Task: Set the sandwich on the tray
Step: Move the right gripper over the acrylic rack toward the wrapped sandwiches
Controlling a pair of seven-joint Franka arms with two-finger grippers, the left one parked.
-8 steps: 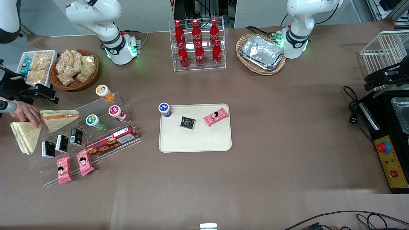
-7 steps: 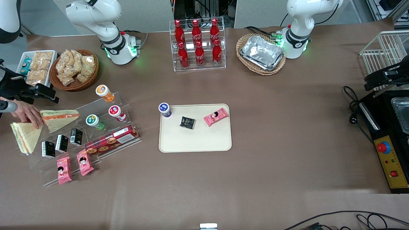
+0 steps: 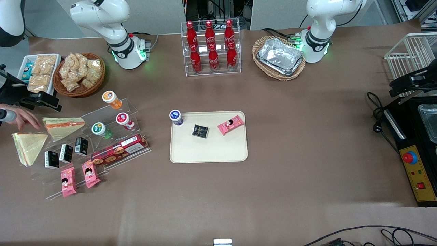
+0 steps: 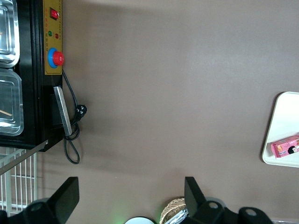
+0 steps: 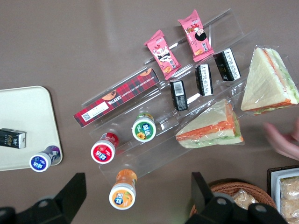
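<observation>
Hovering well away from the tray (image 3: 208,153), toward the working arm's end of the table: the gripper (image 5: 136,186), fingers spread wide and holding nothing. Lying on its side on a clear acrylic stand (image 3: 102,143), also well apart from the tray toward that same end: the sandwich (image 3: 63,126), a wrapped wedge with an orange and green filling edge. Resting on the end of the same stand, farther from the tray again: a second sandwich (image 3: 29,147). Reaching in near both wedges without touching either: a person's hand (image 3: 22,117).

Sharing the stand with the sandwich, and so off the tray: an orange-capped bottle (image 3: 111,99), a red-capped bottle (image 3: 123,120), a green-capped bottle (image 3: 99,130), a tartan biscuit box (image 3: 119,150), three small black cartons (image 3: 66,153) and two pink snack packets (image 3: 79,177).

Sitting on the tray itself: a blue-capped bottle (image 3: 175,117) at the corner nearest the stand, a black packet (image 3: 200,131) near the middle, a pink packet (image 3: 231,124) beside that.
</observation>
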